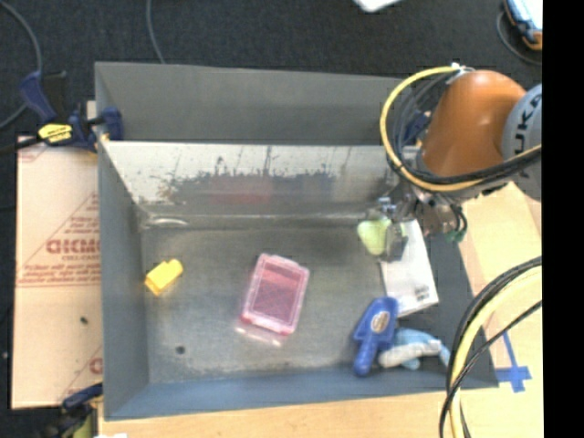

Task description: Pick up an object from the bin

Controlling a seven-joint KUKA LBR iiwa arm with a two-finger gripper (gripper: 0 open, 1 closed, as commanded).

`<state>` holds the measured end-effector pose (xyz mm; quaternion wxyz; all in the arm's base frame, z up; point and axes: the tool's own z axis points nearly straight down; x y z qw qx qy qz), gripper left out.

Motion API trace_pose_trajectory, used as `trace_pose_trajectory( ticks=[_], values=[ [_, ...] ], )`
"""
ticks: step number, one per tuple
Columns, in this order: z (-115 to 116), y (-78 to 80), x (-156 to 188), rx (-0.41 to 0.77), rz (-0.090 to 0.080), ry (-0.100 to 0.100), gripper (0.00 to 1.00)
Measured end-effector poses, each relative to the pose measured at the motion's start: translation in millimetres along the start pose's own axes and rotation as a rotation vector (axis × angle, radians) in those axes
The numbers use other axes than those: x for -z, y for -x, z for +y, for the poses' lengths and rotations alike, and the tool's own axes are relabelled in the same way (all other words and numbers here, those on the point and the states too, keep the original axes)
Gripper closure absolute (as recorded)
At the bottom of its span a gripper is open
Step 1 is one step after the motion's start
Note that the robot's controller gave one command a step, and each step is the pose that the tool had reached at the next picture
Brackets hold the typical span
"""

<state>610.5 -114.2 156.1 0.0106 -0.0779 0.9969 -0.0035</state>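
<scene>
My gripper hangs under the orange wrist cover at the bin's right side, near the back wall. A small pale green lump sits right against its left side; whether it is gripped I cannot tell. Just below the gripper a white card with a barcode leans on the right wall. A blue trigger-shaped toy lies in the front right corner with a light blue piece beside it.
A pink translucent box lies in the middle of the floor. A small yellow block rests at the left. The arm and its cables come in over the right rim.
</scene>
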Motion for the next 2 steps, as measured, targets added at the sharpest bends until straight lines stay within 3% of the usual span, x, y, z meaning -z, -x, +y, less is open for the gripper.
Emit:
trace_pose_trajectory(
  ticks=[1,2],
  values=[
    [0.0,0.0,0.0,0.0,0.0,0.0,1.0],
    [-1.7,-0.2,111.0,-0.025,-0.008,-0.003,1.0]
  ],
)
